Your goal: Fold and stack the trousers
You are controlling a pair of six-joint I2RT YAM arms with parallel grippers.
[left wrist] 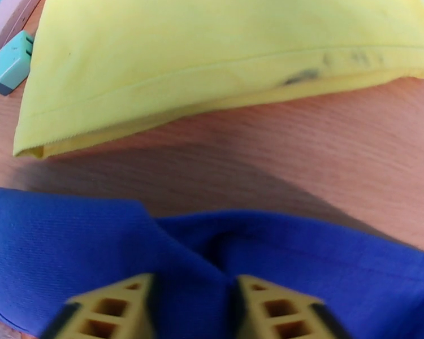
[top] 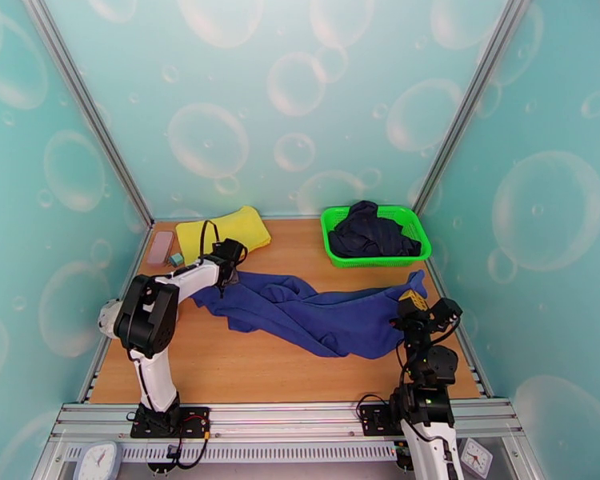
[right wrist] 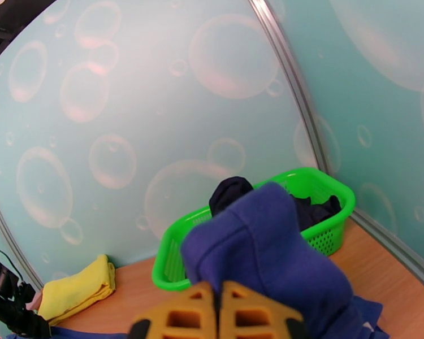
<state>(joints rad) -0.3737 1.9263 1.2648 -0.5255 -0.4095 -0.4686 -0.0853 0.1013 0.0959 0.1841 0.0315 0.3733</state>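
From above, the royal-blue trousers (top: 316, 314) sprawl crumpled across the table (top: 284, 374). The left arm (top: 190, 279) stretches low to their left end, and the right arm (top: 422, 358) stands upright at their right end.

Left wrist: the left fingers (left wrist: 113, 312) stand apart over a fold of the cloth.

Right wrist: the right fingers (right wrist: 184, 318), pressed together, grip a raised bunch.

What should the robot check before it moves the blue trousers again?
1. Grip of the right gripper on the trousers: ok, shut on a raised end.
2. Grip of the left gripper: cannot tell; it straddles a trouser fold.
3. Trousers lying flat: not ok, crumpled.
4. Gap between the yellow cloth and the trousers: ok.
5. Bare table near the arms for folding: ok.
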